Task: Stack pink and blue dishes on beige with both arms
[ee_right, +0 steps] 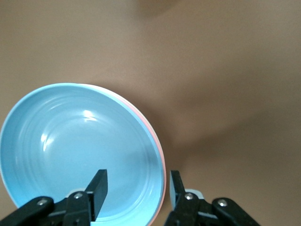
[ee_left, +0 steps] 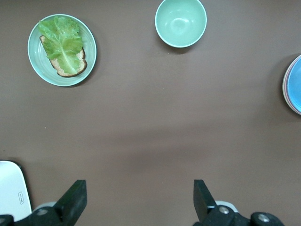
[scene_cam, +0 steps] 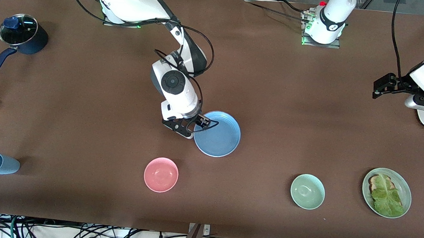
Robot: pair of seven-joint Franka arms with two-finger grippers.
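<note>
Nearest the front camera sit a pink bowl (scene_cam: 161, 174), a green bowl (scene_cam: 307, 191) and a green plate (scene_cam: 402, 185) with lettuce on bread. Mid-table, the blue plate (scene_cam: 220, 136) tops a stack; a pink plate's (ee_right: 159, 150) rim peeks out just beneath it. Straddling that stack's rim is the right gripper (scene_cam: 195, 124), jaws apart, clamping nothing. Over bare table toward the left arm's end, the left gripper (scene_cam: 383, 87) waits with its jaws wide apart.

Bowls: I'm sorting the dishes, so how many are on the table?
2. A pink bowl sits nearer the camera than the blue plate; a green bowl sits beside the lettuce plate. None looks hidden.
</note>
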